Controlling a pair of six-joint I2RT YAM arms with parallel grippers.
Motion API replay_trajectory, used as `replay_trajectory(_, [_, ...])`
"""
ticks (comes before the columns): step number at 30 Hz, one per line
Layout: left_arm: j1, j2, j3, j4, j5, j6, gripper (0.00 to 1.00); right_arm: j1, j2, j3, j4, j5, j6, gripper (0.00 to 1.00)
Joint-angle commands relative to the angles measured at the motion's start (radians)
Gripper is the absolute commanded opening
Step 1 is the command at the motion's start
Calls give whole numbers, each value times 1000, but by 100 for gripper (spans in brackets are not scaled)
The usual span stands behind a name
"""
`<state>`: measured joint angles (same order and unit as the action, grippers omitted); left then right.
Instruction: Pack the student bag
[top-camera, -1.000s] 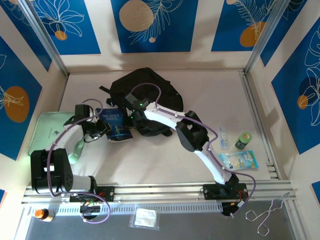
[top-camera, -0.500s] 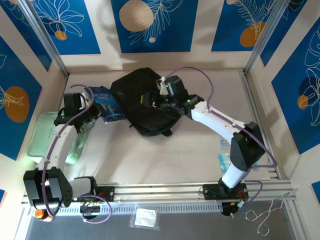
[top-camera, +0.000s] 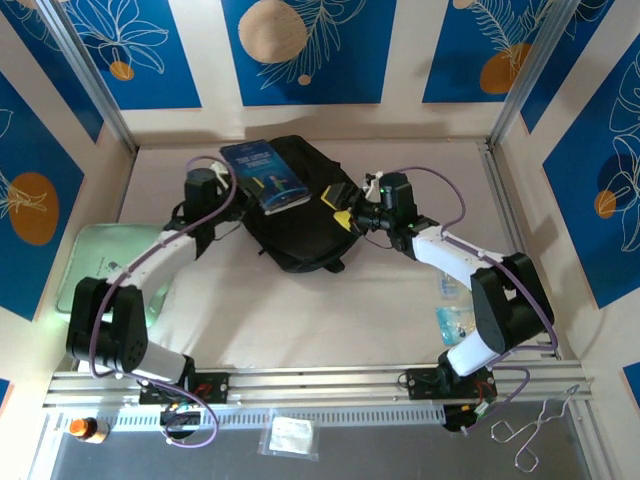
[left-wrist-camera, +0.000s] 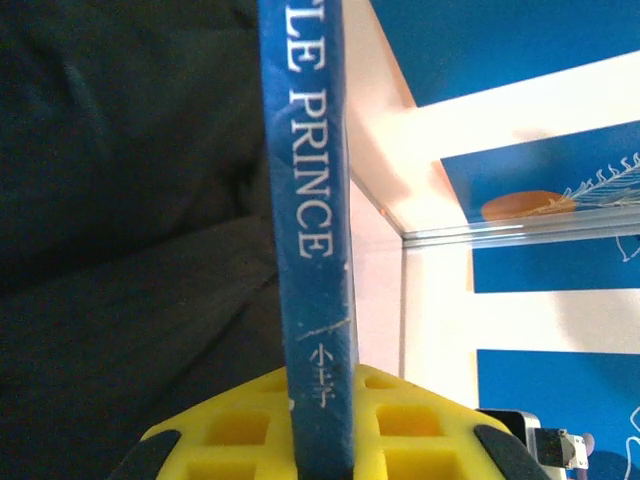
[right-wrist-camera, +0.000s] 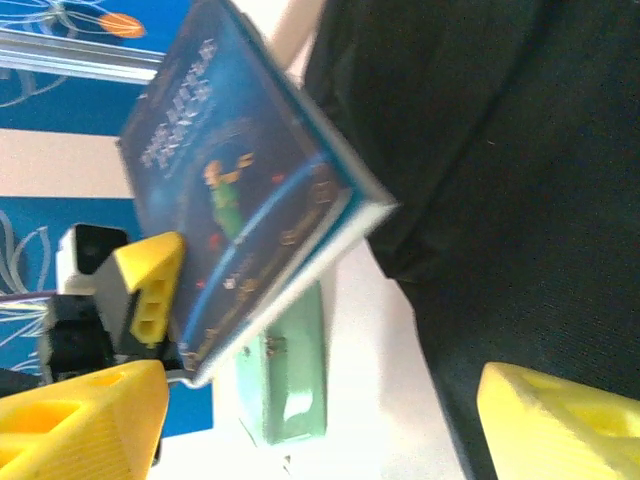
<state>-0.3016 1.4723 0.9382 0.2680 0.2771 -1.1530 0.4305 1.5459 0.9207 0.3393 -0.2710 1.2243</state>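
The student bag (top-camera: 300, 225), a large black backpack, lies flat at the middle back of the table. My left gripper (top-camera: 222, 178) is shut on the spine end of a dark blue book, "The Little Prince" (top-camera: 266, 176), and holds it in the air over the bag's back left part. In the left wrist view the spine (left-wrist-camera: 310, 200) rises between my yellow fingers (left-wrist-camera: 230, 435), with the bag's black fabric (left-wrist-camera: 120, 200) behind it. My right gripper (top-camera: 347, 211) stands open at the bag's right edge, with nothing between its fingers (right-wrist-camera: 560, 425). From there I see the book (right-wrist-camera: 240, 200) tilted beside the bag (right-wrist-camera: 500, 150).
A pale green tray (top-camera: 95, 265) lies at the left, also in the right wrist view (right-wrist-camera: 285, 375). A light blue packet and a small clear bottle lie at the right under my right arm. On the front ledge are a metal tool (top-camera: 535, 435), a small packet (top-camera: 290, 437) and an orange bottle (top-camera: 85, 428).
My left arm has lifted the book from the table beside the bag up and back over the bag. My right gripper has opened and pulled off to the bag's right edge.
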Motion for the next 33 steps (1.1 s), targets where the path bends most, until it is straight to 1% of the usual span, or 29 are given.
replay_trajectory(1, [-64, 8, 38, 206, -185, -77, 0, -3, -12, -37, 217, -9, 162, 83])
replay_trajectory(5, [-128, 17, 35, 268, -295, -114, 0, 0, 26, -26, 281, 7, 248, 84])
replay_trajectory(10, [-183, 17, 24, 306, -371, -151, 0, 21, 75, 36, 288, 9, 291, 84])
replay_trajectory(13, [-208, 30, 29, 319, -380, -178, 0, 21, 116, 63, 318, 3, 336, 82])
replay_trajectory(17, [-232, 66, 57, 343, -354, -204, 0, 12, 160, 88, 377, -15, 375, 79])
replay_trajectory(22, [-247, 92, 60, 376, -355, -223, 0, 15, 205, 118, 388, -29, 396, 76])
replay_trajectory(25, [-257, 102, 63, 374, -355, -218, 0, 17, 229, 118, 418, -20, 402, 68])
replay_trajectory(29, [-264, 98, 48, 373, -367, -218, 0, 14, 238, 86, 468, 30, 408, 62])
replay_trajectory(32, [-264, 89, 40, 367, -374, -215, 0, 11, 243, 95, 476, 29, 390, 51])
replay_trajectory(33, [-264, 87, 39, 362, -376, -213, 0, 11, 244, 100, 473, 28, 383, 46])
